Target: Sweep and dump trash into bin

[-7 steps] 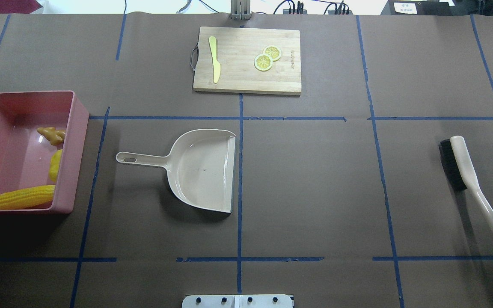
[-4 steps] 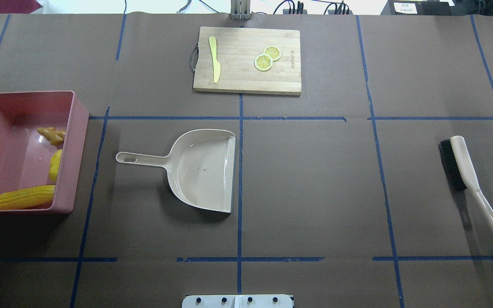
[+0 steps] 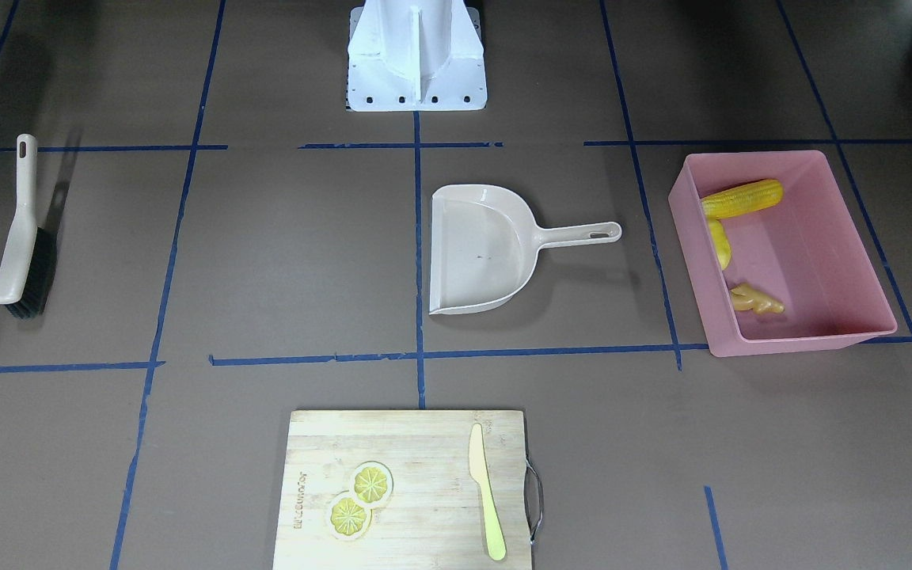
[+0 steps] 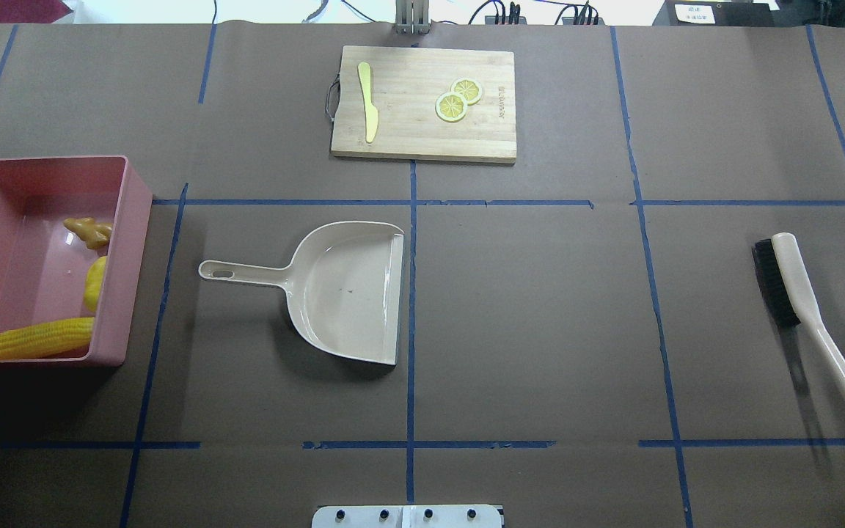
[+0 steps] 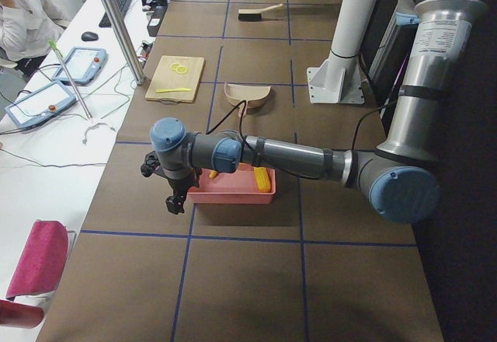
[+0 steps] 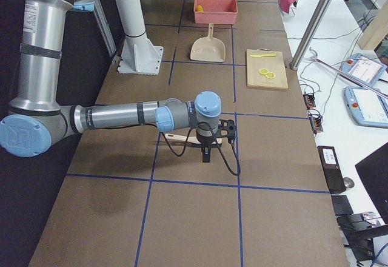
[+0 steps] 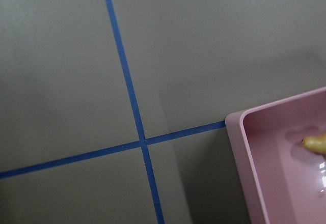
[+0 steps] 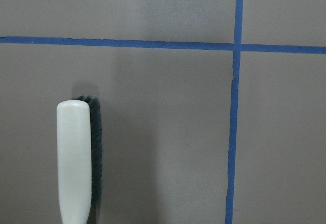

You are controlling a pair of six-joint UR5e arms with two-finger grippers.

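The pink bin [image 4: 136, 220] stands at the table's left end and also shows in the front view [image 3: 804, 342]. In it lie the corn cob [image 4: 41, 339], the yellow potato lump [image 4: 94, 282] and the tan ginger root [image 4: 89, 232]. The beige dustpan [image 4: 349, 293] lies empty mid-table. The brush [image 4: 796, 293] lies at the right end. My left gripper [image 5: 176, 200] hangs beyond the bin's outer end. My right gripper [image 6: 208, 153] hangs beyond the brush [image 6: 182, 138]. Both show only in side views, and both are open.
A wooden cutting board [image 4: 422, 139] with a pale yellow knife [image 4: 368, 103] and lemon slices [image 4: 458, 100] lies at the far middle. The robot base [image 3: 416, 55] stands at the near edge. An operator sits beyond the table in the exterior left view.
A dark part of the right gripper at the overhead view's right edge has moved out of that view. The bin, dustpan and brush have not moved.
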